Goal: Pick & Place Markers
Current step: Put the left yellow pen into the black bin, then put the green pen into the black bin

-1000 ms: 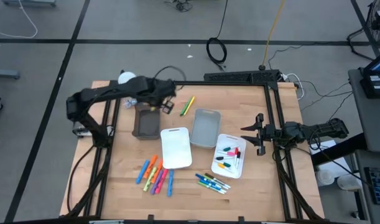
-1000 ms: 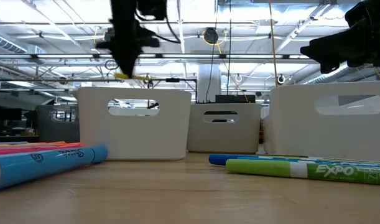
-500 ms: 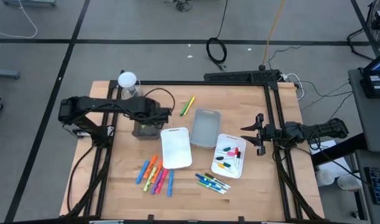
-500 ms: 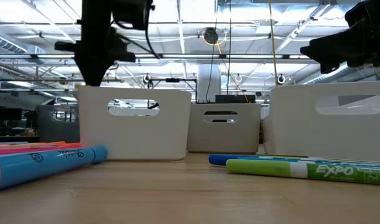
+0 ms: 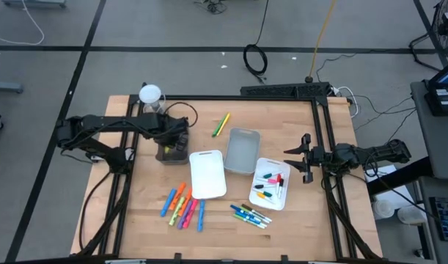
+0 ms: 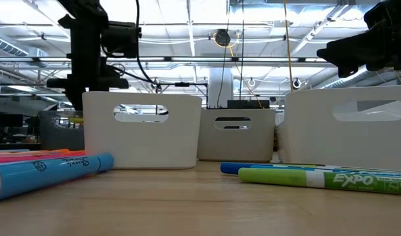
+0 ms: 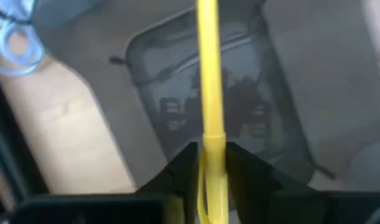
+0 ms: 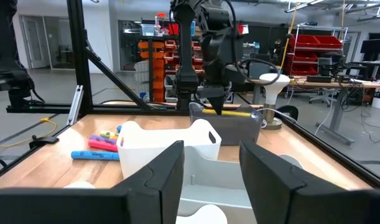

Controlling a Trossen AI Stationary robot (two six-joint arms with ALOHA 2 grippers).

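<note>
1. While hanging over the brown tray [image 5: 171, 150], left of centre in the high view, left gripper [image 7: 208, 163] pinches a yellow marker [image 7: 208, 74]: drop step in hand.
2. Needs wider fingers next, probably.
3. Right gripper [image 5: 306, 158] idles mid-right, fingers apart, empty.
4. Other markers [image 5: 183, 204] lie lower centre.

Table [image 5: 297, 121]: pale wood, smooth, visible grain. White tray [image 5: 207, 174]: matt plastic. Brown tray [image 7: 177, 124]: dark smooth plastic (faint reflections on floor). Yellow marker [image 7: 208, 81]: smooth plastic barrel. Left gripper [image 7: 209, 171]: black matt fingers.
</note>
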